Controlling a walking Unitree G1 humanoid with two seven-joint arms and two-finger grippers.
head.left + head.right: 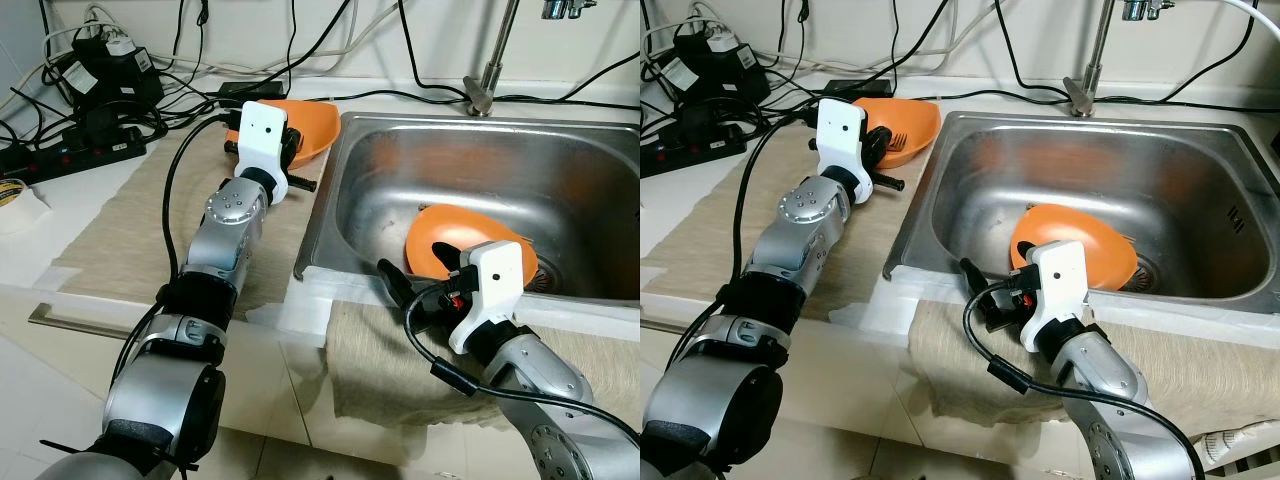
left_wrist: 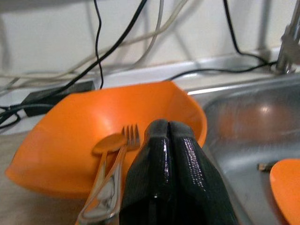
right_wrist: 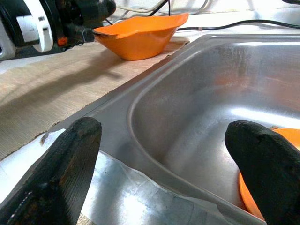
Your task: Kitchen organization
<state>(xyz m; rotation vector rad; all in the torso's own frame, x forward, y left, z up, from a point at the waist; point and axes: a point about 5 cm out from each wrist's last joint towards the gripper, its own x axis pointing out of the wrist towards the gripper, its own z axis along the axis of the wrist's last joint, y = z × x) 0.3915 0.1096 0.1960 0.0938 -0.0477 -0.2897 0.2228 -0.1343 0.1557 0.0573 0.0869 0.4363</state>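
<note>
Orange bowl [image 1: 305, 125] with a fork [image 2: 112, 178] and spoon [image 2: 107, 145] is seen upper middle, beside the left gripper [image 2: 168, 136], fingers pressed together. Right gripper [image 3: 164, 154], fingers spread, is seen at the sink [image 1: 560, 170] edge.

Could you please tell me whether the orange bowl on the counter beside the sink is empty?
Not empty. The orange plastic bowl on the counter holds a metal fork and a metal spoon, lying side by side just ahead of the left gripper.

Silver arms, white wrist housings, black cables and black fingers [image 3: 61, 173].
</note>
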